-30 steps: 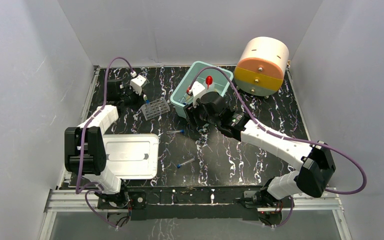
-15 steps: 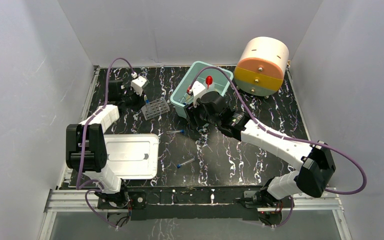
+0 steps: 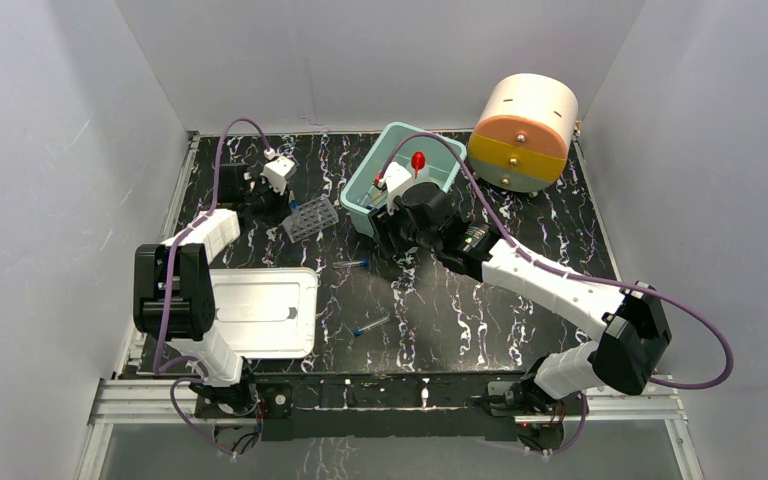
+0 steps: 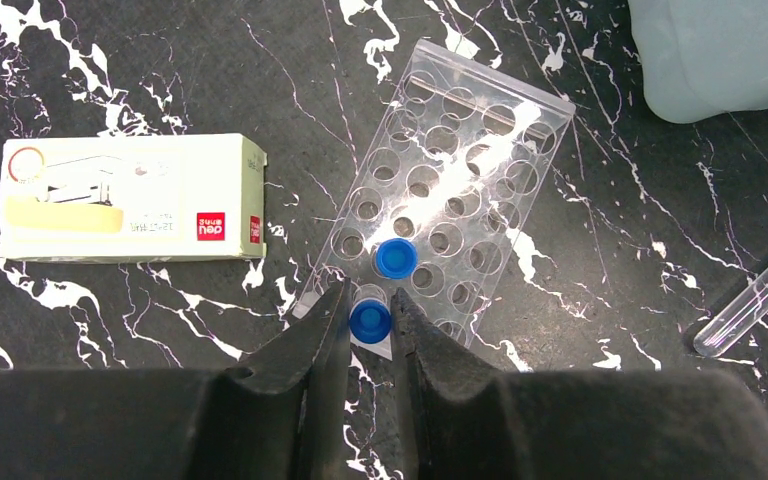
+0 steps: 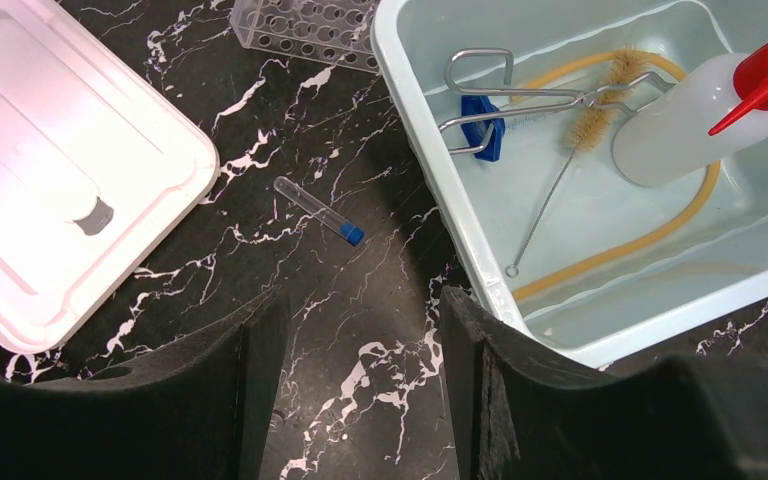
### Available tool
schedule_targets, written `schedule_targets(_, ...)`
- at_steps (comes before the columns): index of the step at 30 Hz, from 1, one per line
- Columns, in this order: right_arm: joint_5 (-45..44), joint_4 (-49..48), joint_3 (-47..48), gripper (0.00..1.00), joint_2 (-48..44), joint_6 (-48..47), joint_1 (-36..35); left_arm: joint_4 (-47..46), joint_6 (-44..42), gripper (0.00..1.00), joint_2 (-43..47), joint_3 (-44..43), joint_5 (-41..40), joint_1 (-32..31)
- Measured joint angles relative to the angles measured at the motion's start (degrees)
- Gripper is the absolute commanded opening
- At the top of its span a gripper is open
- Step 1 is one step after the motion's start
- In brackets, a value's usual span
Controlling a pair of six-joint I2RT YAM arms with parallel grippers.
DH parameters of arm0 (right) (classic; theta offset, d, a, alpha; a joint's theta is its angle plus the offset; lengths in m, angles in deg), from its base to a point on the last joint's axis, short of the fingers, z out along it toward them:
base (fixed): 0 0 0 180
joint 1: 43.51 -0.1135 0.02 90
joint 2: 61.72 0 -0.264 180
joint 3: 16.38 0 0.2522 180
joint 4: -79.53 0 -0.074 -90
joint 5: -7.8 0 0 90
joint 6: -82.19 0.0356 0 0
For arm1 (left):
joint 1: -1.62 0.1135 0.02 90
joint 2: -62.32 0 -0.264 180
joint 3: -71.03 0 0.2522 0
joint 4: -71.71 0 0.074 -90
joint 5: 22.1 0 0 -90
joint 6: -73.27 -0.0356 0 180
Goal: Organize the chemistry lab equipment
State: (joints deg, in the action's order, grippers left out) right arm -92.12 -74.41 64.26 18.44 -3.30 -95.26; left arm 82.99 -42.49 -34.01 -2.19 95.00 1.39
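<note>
Toward the table's far-left corner, your left end effector [image 4: 369, 298] is pinched nearly closed on a blue-capped tube [image 4: 370, 321]. The tube stands upright at the left end of the rack [image 4: 460, 170]; you cannot tell whether it sits in a hole. A second tube [image 4: 396, 257] stands in the rack just to the right of it. A yellow box [image 4: 130, 197] lies beside the rack, not touching.

Your right end effector [image 5: 360, 320] hangs partly open, holding nothing, over bare table just beside the bin [image 5: 430, 230], at the bin's near-left wall. The bin sits at the far edge, about mid-table.

Bin contents:
- tongs [image 5: 500, 95]
- brush [image 5: 585, 110]
- red-nozzled bottle [image 5: 690, 120]
- tubing [image 5: 620, 250], curved along the bottom
- blue piece [image 5: 480, 125], under the tongs

One loose tube [image 3: 352, 264] lies flat mid-table, and another loose tube [image 3: 371, 325] lies nearer the near edge. A white lid [image 3: 260, 312] lies toward the near-left corner.
</note>
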Motion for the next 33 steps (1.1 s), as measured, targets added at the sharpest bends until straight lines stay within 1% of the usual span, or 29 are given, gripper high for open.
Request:
schedule_targets(5, 0.0, 0.0, 0.0, 0.65, 0.0, 0.0, 0.0, 0.8, -0.2, 0.29, 0.0, 0.0, -0.2, 0.0)
schedule_targets(12, 0.0, 0.0, 0.0, 0.65, 0.0, -0.2, 0.0, 4.1, -0.2, 0.36, 0.0, -1.6, -0.1, 0.0)
schedule_targets(14, 0.0, 0.0, 0.0, 0.65, 0.0, -0.3, 0.0, 4.9, -0.3, 0.43, 0.0, -2.3, -0.1, 0.0)
schedule_targets(16, 0.0, 0.0, 0.0, 0.65, 0.0, -0.3, 0.0, 5.6, -0.7, 0.52, 0.0, -2.9, -0.1, 0.0)
schedule_targets(18, 0.1, 0.0, 0.0, 0.65, 0.0, -0.3, 0.0, 6.0, -1.1, 0.58, 0.2, -3.0, -0.5, 0.0)
schedule_targets(23, 0.8, 0.0, 0.0, 0.65, 0.0, -0.5, 0.0, 6.6, -0.2, 0.66, 2.5, -3.0, -3.3, 0.0)
schedule_targets(28, 1.6, 0.0, 0.0, 0.65, 0.2, -1.7, 0.0, 7.5, 2.6, 0.7, 6.0, -4.5, -5.5, 0.0)
schedule_targets(31, 2.3, 0.0, 0.0, 0.65, 0.4, -2.3, 0.0, 7.1, 6.5, 0.7, 8.4, -4.7, -7.3, 0.0)
schedule_targets(33, 3.0, 0.0, 0.1, 0.65, 0.9, -2.9, 0.0, 6.5, 10.7, 0.69, 10.0, -4.7, -8.8, 0.0)
